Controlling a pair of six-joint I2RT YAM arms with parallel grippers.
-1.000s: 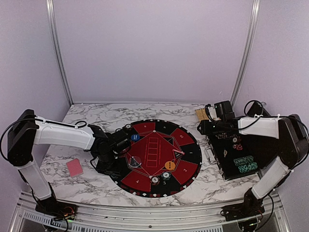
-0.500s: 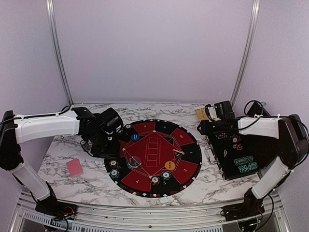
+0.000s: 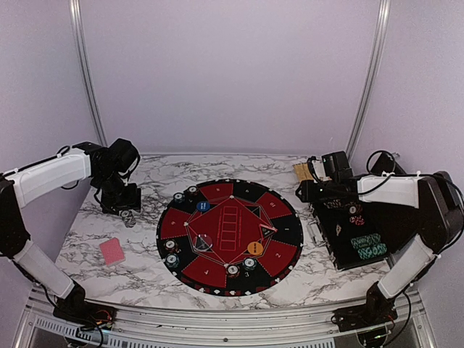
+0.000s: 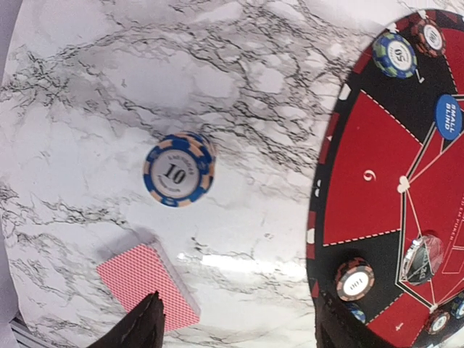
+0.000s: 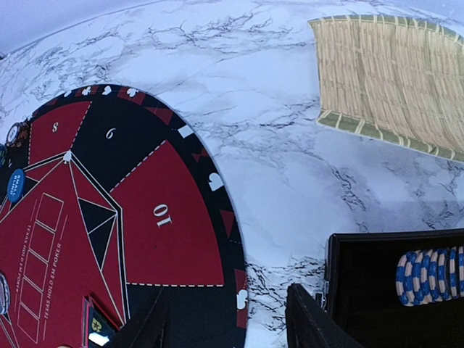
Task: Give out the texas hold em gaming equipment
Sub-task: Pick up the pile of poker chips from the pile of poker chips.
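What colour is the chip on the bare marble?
The chip is blue with tan stripes and a white centre; left wrist view.

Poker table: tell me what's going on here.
A poker setup is being dealt out. The left gripper hangs open and empty over a blue-and-tan chip lying on the marble beside the round mat, near the pink-backed cards. Several chips already sit on the mat. The right gripper hovers open by the black case.

A robot test cell: plain lilac walls [image 3: 232, 72], aluminium posts [image 3: 85, 72], marble-patterned table [image 3: 156, 170].
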